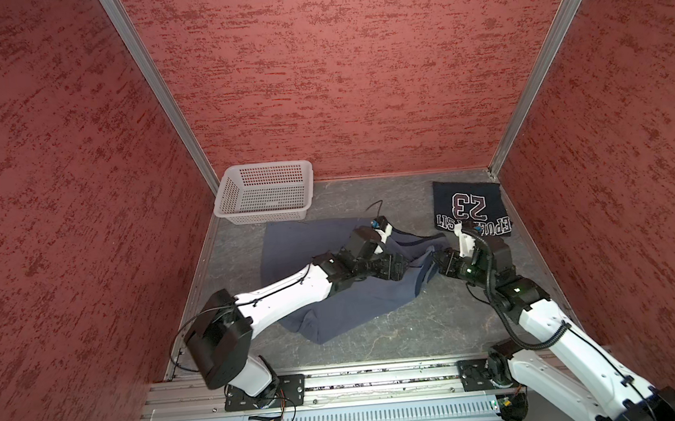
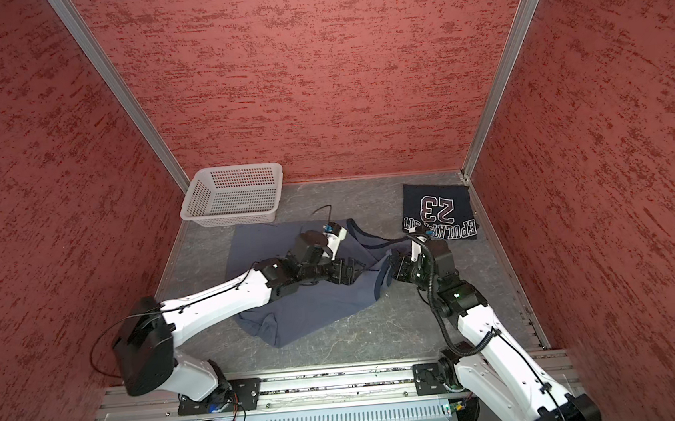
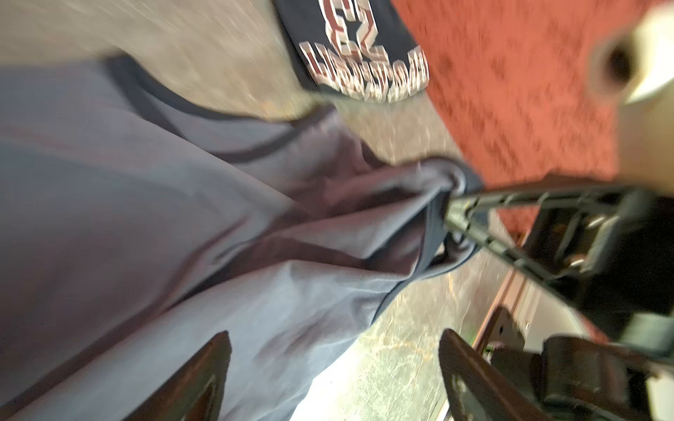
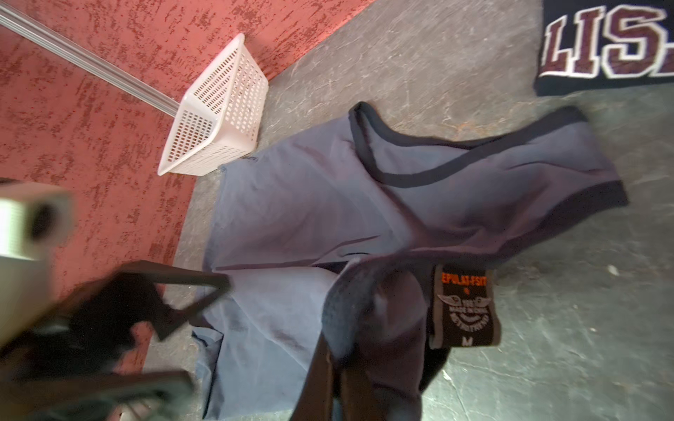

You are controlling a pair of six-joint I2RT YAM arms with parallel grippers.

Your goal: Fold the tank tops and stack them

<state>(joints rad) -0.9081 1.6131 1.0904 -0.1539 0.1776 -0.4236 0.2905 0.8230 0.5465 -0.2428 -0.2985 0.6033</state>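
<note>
Left wrist view shows your right jaws shut on a bunched, dark-trimmed edge of the grey top (image 3: pixel 182 226) at centre right of the frame. Your left jaws stand wide apart at the bottom edge, holding nothing, with cloth lying under them.

In both top views the grey top sprawls mid-frame on the desk (image 1: pixel 401 339), creased and partly doubled over. The navy top (image 1: pixel 468 204) sits folded to its upper right, just apart from it.

I'd judge that folding the grey one is the step in hand. Hold the right pinch firm and lift only enough to pull out the wrinkles. Set the left jaws on the matching edge, then carry both over together so the trim lines meet. Flatten it before stacking.

Count: two tank tops, one basket (image 1: pixel 269 214) at upper left, two arms.
</note>
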